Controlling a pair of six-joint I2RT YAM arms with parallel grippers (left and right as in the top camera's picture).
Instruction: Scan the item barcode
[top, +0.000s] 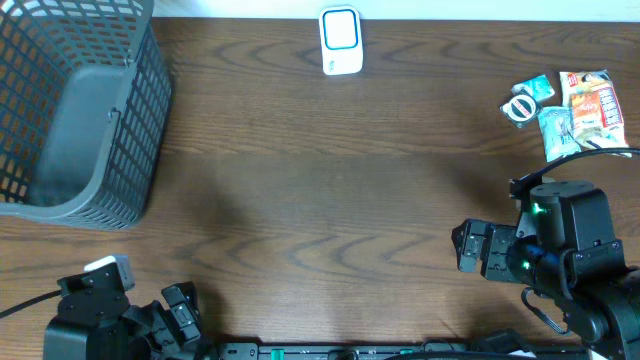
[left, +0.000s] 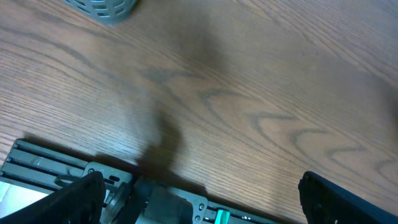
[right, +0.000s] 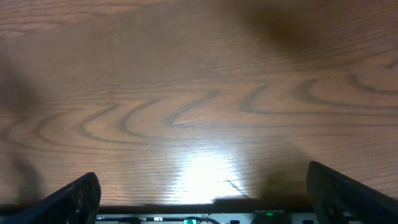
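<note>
Several small snack packets lie at the far right of the table: an orange-red one (top: 590, 102), a blue one (top: 557, 131) and a teal one with a white ring (top: 522, 106). No barcode is readable on them. A white scanner with a blue face (top: 340, 41) stands at the back edge, centre. My right gripper (top: 470, 248) hovers open over bare wood, well in front of the packets; its wrist view shows both fingers (right: 71, 199) wide apart with nothing between them. At the near left edge my left gripper (top: 180, 305) is open too, fingers (left: 74, 199) spread and empty.
A grey mesh basket (top: 95, 110) fills the back left corner; its bottom corner shows in the left wrist view (left: 106, 7). A metal rail (left: 43, 165) runs along the table's near edge. Brown wooden tabletop (top: 330, 180) lies between the arms and the scanner.
</note>
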